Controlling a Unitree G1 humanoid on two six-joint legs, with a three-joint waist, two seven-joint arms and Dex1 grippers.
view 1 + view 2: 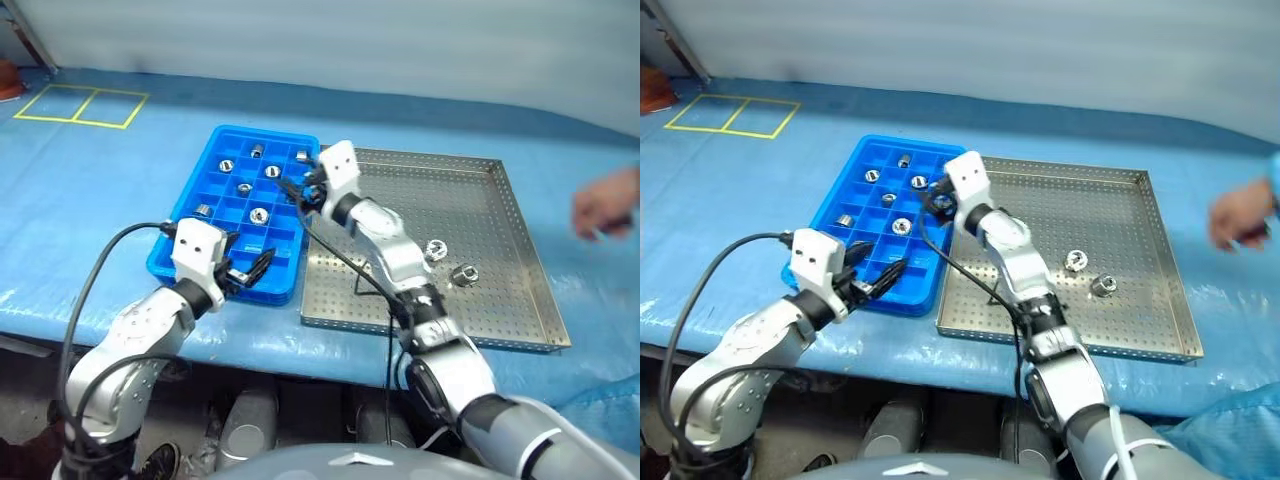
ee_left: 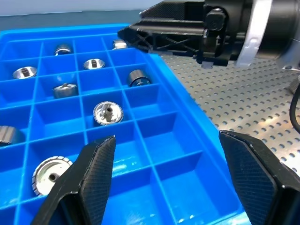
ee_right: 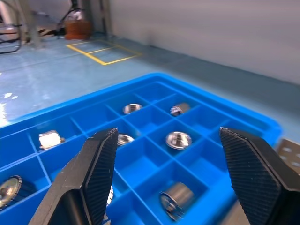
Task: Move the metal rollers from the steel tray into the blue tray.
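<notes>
The blue tray (image 1: pixel 265 130) lies left of the steel tray (image 1: pixel 470 200) on a blue-covered table. Several metal rollers (image 1: pixel 259 214) sit in separate compartments of the blue tray. Two more rollers (image 1: pixel 436 249) lie on the perforated steel tray near its middle right. My right gripper (image 1: pixel 295 188) hovers over the blue tray's right edge, open, with nothing between its fingers (image 3: pixel 101 164). Low over the blue tray's near right corner, my left gripper (image 1: pixel 250 270) also stands open and empty.
A person's hand (image 1: pixel 605 205) reaches in at the far right, beyond the steel tray's rim. Yellow tape squares (image 1: pixel 80 105) mark the surface at the far left. The table's front edge runs just below both trays.
</notes>
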